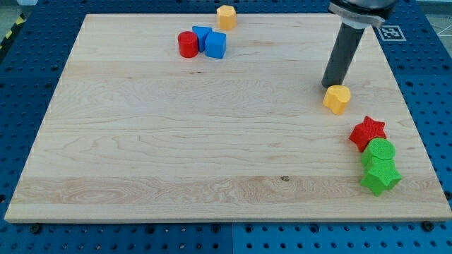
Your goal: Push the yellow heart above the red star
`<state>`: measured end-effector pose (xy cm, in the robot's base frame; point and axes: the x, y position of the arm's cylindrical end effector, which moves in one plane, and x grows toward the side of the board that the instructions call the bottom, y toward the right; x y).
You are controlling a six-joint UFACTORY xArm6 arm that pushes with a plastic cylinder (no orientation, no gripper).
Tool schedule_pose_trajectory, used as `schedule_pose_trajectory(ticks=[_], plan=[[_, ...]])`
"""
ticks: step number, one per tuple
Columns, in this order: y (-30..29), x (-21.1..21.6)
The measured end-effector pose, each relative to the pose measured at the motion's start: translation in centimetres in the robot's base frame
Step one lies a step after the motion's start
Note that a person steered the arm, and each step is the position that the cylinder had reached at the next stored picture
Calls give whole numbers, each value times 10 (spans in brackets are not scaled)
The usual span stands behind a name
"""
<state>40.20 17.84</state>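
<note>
Camera view shows a pale wooden board (176,141) lying on a blue perforated table (28,85). The arm ends in a straight dark rod and carries no jaws, so there is no jaw state to tell. The rod comes down from the view's top right, and the tip (330,86) meets the board just at 11 o'clock of the yellow heart (337,99), touching it or very nearly so; which of the two cannot be told.

The yellow heart sits near the board's right side, with bare wood between it and the right edge. At its 5 o'clock, apart from it by a small gap, lies the red star (368,132). Pressed against the red star at its 5 o'clock is a green round block (381,152), and touching that at 6 o'clock is a green star (381,176). These three form a tight column close to the board's right edge, the green star nearest the bottom right corner.

Far off at 10 o'clock of the tip, near the top edge, a red cylinder (188,44) touches a pair of blue blocks (210,41), whose shapes are hard to make out. A yellow block (226,16) stands at their 1 o'clock, right at the top edge.

Wide open wood spreads across the centre, the left half and the bottom of the board.
</note>
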Motion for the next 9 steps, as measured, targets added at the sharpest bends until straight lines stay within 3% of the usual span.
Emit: schedule_pose_trajectory(ticks=[9], plan=[[-19, 54]])
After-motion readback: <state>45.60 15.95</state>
